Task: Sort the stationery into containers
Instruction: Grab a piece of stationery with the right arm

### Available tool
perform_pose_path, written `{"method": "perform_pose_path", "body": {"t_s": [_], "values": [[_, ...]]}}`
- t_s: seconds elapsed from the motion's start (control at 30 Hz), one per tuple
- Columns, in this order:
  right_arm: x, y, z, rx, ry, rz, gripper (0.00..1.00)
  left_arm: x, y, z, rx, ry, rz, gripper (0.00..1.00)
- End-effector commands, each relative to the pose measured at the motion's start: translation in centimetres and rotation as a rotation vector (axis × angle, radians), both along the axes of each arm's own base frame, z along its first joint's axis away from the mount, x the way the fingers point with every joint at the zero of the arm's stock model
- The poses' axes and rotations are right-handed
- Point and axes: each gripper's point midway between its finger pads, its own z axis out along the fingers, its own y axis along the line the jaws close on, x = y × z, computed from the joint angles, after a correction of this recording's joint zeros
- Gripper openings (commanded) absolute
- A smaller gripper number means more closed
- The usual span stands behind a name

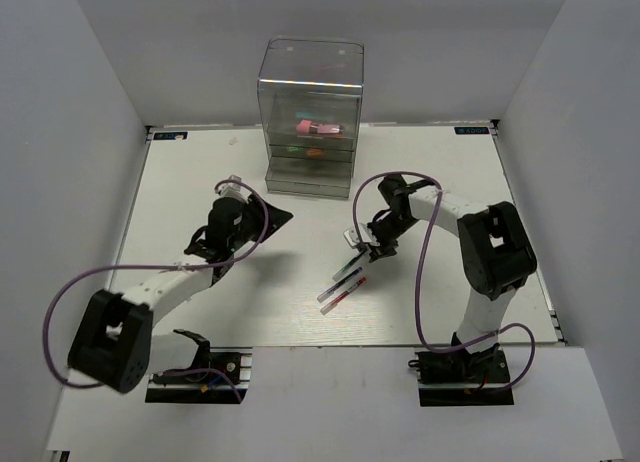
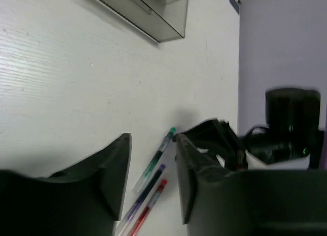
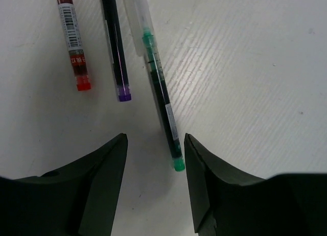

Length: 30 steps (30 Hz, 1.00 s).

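- Pink block (image 1: 318, 128) sits inside the clear cabinet (image 1: 300, 72), which stands at the far side of the table (image 1: 180, 182). So I think that piece is already sorted.
- Bits of green and orange show in the drawers under it. They are too small for me to tell what they are, but they look put away too.
- Three pens lie on the table, close side by side and well apart from the cabinet: the green pen (image 3: 161, 98), the dark pen (image 3: 115, 42) with a purple end, and the red pen (image 3: 71, 37). None of them is in the cabinet yet.
- The right fingers (image 3: 107, 169) are part open and hold nothing. They hang low over the table, right at the pens. The green end of the green pen lies in the gap between them, close to one side.
- The left fingers (image 2: 115, 169) are open too and hold nothing. They point toward the pens from the other side but are not touching them.
- I think part of the job is done and three pens are left.
- The green pen looks like the next one to pick up, since it is the one between the right fingers.
- After that, each pen must be carried across the table to the cabinet.
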Motion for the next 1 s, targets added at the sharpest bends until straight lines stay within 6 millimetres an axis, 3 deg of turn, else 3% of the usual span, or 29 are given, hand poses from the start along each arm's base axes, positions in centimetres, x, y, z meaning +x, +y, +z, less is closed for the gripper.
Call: {"method": "perform_pose_path", "body": {"t_s": [0.0, 0.07, 0.17, 0.2, 0.23, 0.27, 0.3, 0.33, 0.4, 0.47, 0.57, 0.63, 0.67, 0.73, 0.9, 0.93, 0.97], "values": [[0.4, 0.4, -0.7, -0.029, -0.016, 0.024, 0.55, -3.1, 1.4, 0.6, 0.066, 0.020, -0.035, 0.53], [0.4, 0.6, -0.8, -0.042, -0.007, 0.024, 0.55, -4.1, 2.0, 1.5, 0.062, 0.001, -0.027, 0.71], [0.3, 0.6, -1.6, -0.074, 0.016, 0.028, 0.51, -5.8, 2.3, 0.9, -0.008, 0.041, -0.007, 0.88], [0.2, 0.5, -2.0, -0.085, 0.025, 0.029, 0.48, -6.9, 2.5, -0.3, -0.076, 0.091, 0.031, 0.89], [0.3, 0.7, -2.1, -0.088, 0.028, 0.029, 0.45, -7.0, 2.2, 0.0, -0.143, 0.074, 0.038, 0.89], [0.4, 0.5, -2.4, -0.102, 0.030, 0.028, 0.39, -7.7, 1.8, -0.1, -0.199, 0.080, 0.018, 0.83], [0.2, 0.5, -2.5, -0.108, 0.034, 0.028, 0.37, -9.0, 1.9, -2.4, -0.229, 0.120, 0.016, 0.82], [0.1, 0.4, -2.7, -0.115, 0.037, 0.031, 0.35, -8.8, 1.5, -0.7, -0.325, 0.066, 0.011, 0.81], [0.1, 0.1, -3.0, -0.130, 0.041, 0.028, 0.25, -9.8, 0.8, -1.7, -0.355, 0.100, -0.043, 0.73], [0.2, 0.0, -3.0, -0.144, 0.045, 0.015, 0.11, -9.0, 0.3, -0.7, -0.309, 0.089, -0.069, 0.66], [1.3, 0.4, -1.9, -0.139, 0.043, -0.060, 0.00, -7.7, -0.1, -0.4, -0.118, 0.073, -0.125, 0.58], [2.7, 1.3, -0.7, -0.102, 0.049, -0.153, 0.00, -7.2, 0.1, -0.5, 0.011, 0.039, -0.185, 0.49], [4.9, 2.4, 1.5, -0.062, 0.028, -0.222, 0.00, -6.8, 0.1, 0.0, 0.059, 0.046, -0.206, 0.45], [7.3, 3.6, 3.9, -0.018, 0.004, -0.296, 0.00, -6.5, 0.4, -0.5, 0.148, 0.055, -0.239, 0.37], [13.0, 6.8, 10.5, 0.124, -0.100, -0.461, 0.00, -6.1, -0.5, 0.4, 0.258, -0.035, -0.385, 0.32], [14.5, 7.1, 11.5, 0.149, -0.149, -0.490, 0.00, -6.0, -0.4, 0.1, 0.275, -0.028, -0.396, 0.32], [15.1, 7.4, 10.8, 0.141, -0.125, -0.529, 0.00, -5.5, -0.3, 0.0, 0.316, -0.031, -0.406, 0.32]]}}
